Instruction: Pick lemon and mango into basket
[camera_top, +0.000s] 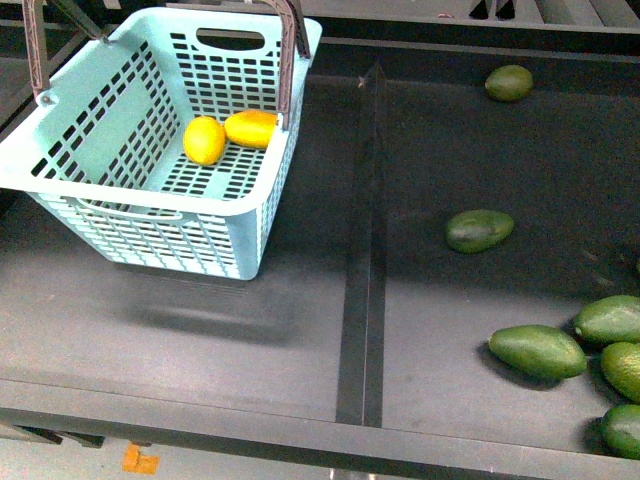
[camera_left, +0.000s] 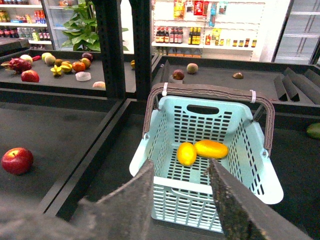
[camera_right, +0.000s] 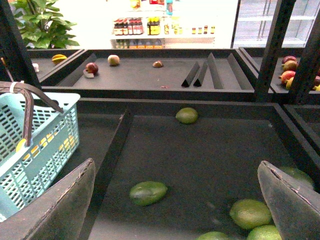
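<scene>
Green fruits (camera_top: 538, 351) nearest, four o'clock; lemon (camera_top: 204, 140) and mango (camera_top: 251, 128) sit in basket (camera_top: 150, 240), so both my grippers, open and empty, should hold clear.

Basket (camera_top: 230, 240): light teal w/ slotted walls + floor, brown handles (camera_top: 290, 60). Lemon (camera_top: 204, 140) bright yellow; mango (camera_top: 251, 128) orange-yellow. Loose oval fruits (camera_top: 479, 230) dark green. Display tray (camera_top: 150, 330) matte black. Apple (camera_left: 17, 160) red w/ yellow patch.
</scene>
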